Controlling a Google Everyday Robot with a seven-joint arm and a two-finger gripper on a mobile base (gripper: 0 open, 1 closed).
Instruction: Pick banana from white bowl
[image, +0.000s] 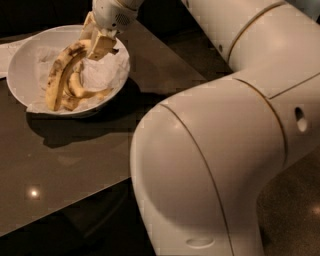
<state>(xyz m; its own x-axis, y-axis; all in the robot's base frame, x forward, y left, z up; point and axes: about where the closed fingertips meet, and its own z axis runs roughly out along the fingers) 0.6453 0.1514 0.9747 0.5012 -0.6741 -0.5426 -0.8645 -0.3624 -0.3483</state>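
The white bowl (22, 60) stands at the far left on the dark table, lined with crumpled white paper. The banana (61, 72), long, curved and brown-blotched, lies in it from the front rim up toward the back right. Shorter, paler bananas (87, 93) lie beside it. My gripper (94, 44) reaches down into the bowl's back right part. Its tan fingers (103, 46) sit on either side of the banana's upper end and are closed on it. The banana's lower end still rests in the bowl.
The dark glossy table (75, 155) ends in a front edge running down to the left. My large white arm (225, 140) fills the right half of the view. A white paper edge (6, 52) lies left of the bowl.
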